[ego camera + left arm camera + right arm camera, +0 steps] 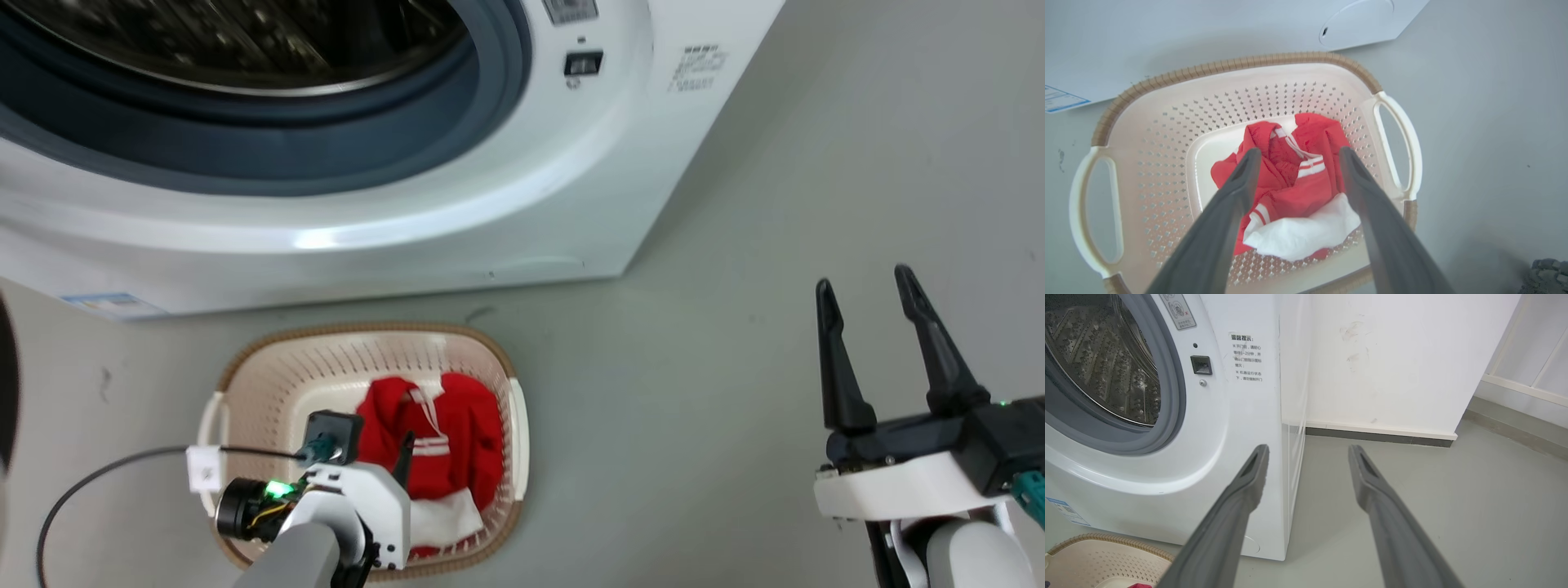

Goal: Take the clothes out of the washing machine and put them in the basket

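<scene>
Red-and-white jersey clothes [1306,192] lie crumpled in the cream perforated plastic basket [1167,134]; left gripper [1299,152] above gapes empty, right gripper [863,278] likewise.

One washing machine [457,212] is counted, one basket [1167,122], and one heap of clothes [1306,192]; separate pieces can't be told. Two grippers are seen: left gripper [1296,154] and right gripper [865,282].

The left end effector [1299,157] points downward from a bent pale wrist [363,498] at the head view's lower left, fingers [1237,196] spread apart, while the right end effector [864,282] stands at lower right, parted, pointing up-frame.
</scene>
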You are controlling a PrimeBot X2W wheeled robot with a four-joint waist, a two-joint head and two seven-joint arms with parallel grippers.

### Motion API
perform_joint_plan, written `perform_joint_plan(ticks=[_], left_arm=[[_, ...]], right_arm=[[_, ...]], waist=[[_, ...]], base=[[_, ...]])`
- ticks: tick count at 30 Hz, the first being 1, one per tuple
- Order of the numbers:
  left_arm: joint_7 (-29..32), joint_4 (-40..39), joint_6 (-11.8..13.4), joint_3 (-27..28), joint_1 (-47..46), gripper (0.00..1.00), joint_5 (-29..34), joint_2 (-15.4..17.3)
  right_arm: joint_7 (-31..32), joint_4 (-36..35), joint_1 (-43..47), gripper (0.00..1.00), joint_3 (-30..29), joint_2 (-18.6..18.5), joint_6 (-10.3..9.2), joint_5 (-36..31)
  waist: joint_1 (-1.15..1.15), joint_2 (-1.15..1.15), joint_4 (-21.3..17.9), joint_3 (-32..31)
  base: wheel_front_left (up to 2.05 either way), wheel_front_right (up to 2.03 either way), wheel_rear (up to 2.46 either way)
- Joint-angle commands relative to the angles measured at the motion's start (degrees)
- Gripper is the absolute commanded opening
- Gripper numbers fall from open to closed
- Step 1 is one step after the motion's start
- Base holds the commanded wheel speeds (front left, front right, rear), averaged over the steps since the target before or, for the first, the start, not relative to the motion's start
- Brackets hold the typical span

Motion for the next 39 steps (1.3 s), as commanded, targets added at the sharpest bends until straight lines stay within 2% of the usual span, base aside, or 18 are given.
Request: perform_joint_plan(ticks=[1,9,18,29,39], left_arm=[[-0.16,-2.46,0.82,1.26,2.65,1.00,0.49,0.63],[-0.19,-20.00,4.75,10.47,14.13,1.00,5.68,2.51],[-0.20,-38.44,7.45,20.69,24.26,1.00,13.70,0.02],[-0.20,-55.62,8.11,28.88,31.78,1.00,22.10,-4.37],[-0.20,-62.87,7.65,31.89,35.64,1.00,24.89,-6.08]], right_arm=[[-0.13,0.33,1.09,1.00,-0.33,0.08,-0.06,-0.26],[-0.13,1.26,5.36,1.00,-0.56,0.08,-0.06,-0.29],[-0.13,1.46,8.71,1.00,-0.86,0.08,-0.06,0.48],[-0.13,1.01,11.58,1.00,-1.09,0.08,-0.05,1.59],[-0.13,0.26,13.06,1.00,-1.02,0.09,-0.05,2.60]], waist=[[0.00,0.00,1.75,-4.54],[0.00,0.00,3.65,-11.85],[0.00,0.00,5.35,-17.37],[0.00,0.00,6.96,-21.63],[0.00,0.00,7.15,-23.40]], base=[[0.00,0.00,0.00],[0.00,0.00,0.00],[0.00,0.00,0.00],[0.00,0.00,0.00],[0.00,0.00,0.00]])
